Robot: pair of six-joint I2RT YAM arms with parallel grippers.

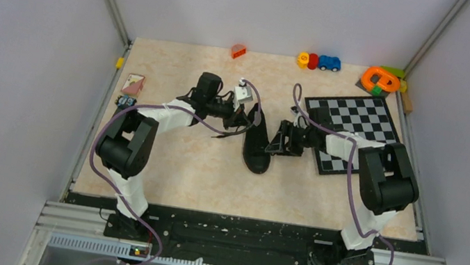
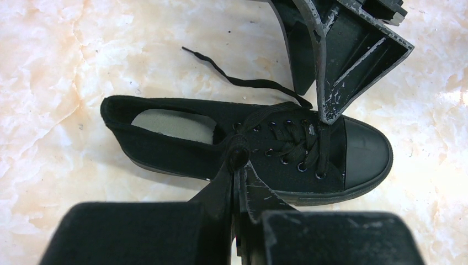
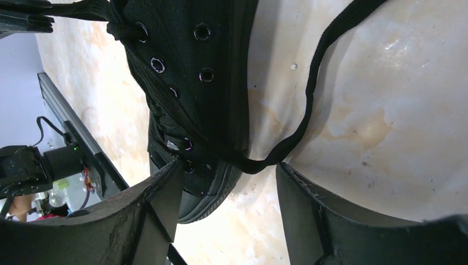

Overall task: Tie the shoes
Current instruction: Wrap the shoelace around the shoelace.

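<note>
At the near edge of the table (image 1: 176,180), your two arms stand on their bases and reach inward to the shoe (image 1: 258,153). It sits sole-down at mid-table, toe toward you and heel toward the far wall.

Of the two, your left gripper (image 2: 238,165) has its fingers pressed together above the tongue. They are clamped on a lace (image 3: 83,10) that runs taut from the upper eyelets.

Your right gripper (image 3: 229,168) has its fingers standing apart. One finger (image 3: 157,210) is over the toe end of the shoe and the other (image 3: 314,215) is over bare table. Between them bends the second lace (image 3: 314,83), slack on the table beside the shoe. In the left wrist view its free end trails away from the shoe.

Just right of the shoe, partly under your right arm, lies a chessboard (image 1: 360,123). Beyond your left arm, near the table's side edge, sits a small card (image 1: 133,82).

Along the far edge, well apart from the shoe, are:
- a red block (image 1: 238,51)
- a row of yellow, red and blue toys (image 1: 318,62)
- an orange ring (image 1: 381,78)
</note>
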